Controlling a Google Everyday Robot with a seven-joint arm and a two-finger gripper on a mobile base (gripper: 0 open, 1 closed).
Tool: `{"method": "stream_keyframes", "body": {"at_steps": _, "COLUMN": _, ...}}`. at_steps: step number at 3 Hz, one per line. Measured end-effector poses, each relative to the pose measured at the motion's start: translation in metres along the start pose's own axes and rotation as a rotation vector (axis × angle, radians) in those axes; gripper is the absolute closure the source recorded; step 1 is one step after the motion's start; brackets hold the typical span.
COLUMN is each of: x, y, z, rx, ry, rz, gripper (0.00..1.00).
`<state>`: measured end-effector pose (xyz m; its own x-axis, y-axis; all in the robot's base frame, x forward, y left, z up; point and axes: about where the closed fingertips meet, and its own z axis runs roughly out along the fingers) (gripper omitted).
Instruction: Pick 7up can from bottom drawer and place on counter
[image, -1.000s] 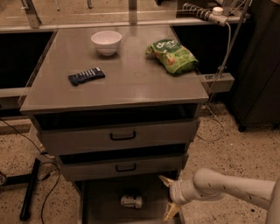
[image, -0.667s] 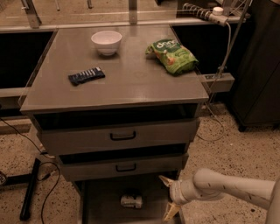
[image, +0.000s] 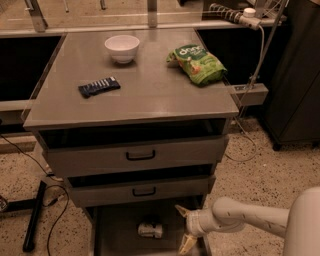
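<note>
The 7up can (image: 150, 229) lies on its side on the floor of the open bottom drawer (image: 117, 235), near the middle. My gripper (image: 183, 227) is open, low at the drawer's right side, a short way right of the can and not touching it. One fingertip (image: 180, 210) points up-left and the other (image: 186, 245) points down. The white arm reaches in from the lower right. The counter (image: 150, 90) is the broad grey top of the cabinet above.
On the counter stand a white bowl (image: 122, 48), a green snack bag (image: 197, 63) and a dark flat packet (image: 99, 86). Two grey drawers with black handles (image: 140, 156) sit above the bottom drawer. A black stand leg and cables (image: 35, 215) lie on the floor at left.
</note>
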<state>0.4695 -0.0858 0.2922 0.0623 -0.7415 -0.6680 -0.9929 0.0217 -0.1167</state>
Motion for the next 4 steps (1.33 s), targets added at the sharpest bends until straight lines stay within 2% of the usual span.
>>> {"method": "stream_keyframes", "body": {"at_steps": 2, "x": 0.011, "y": -0.01, "z": 0.066, "rx": 0.012, "ry": -0.093, "rz": 0.004, "gripper": 0.0}}
{"method": "stream_keyframes", "body": {"at_steps": 4, "x": 0.027, "y": -0.019, "z": 0.124, "rx": -0.047, "ry": -0.121, "rz": 0.045, "gripper": 0.0}}
